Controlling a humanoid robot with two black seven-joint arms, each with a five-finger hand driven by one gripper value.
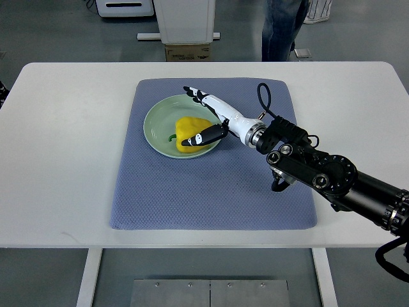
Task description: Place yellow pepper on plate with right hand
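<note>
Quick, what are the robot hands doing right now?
Right robot hand: fingers open over the yellow pepper on the plate, thumb touching it.
Left robot hand: not in view.

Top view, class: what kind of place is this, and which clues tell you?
Probably a robotics lab or test room: a white table holds only a staged blue mat with plate and yellow pepper, the floor is bare grey, and a person stands behind.

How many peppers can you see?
1. A single yellow bell pepper sits on the round pale green plate, toward the upper left of the blue-grey mat. The robot's right hand reaches over it. Nothing suggests another is hidden.
</note>
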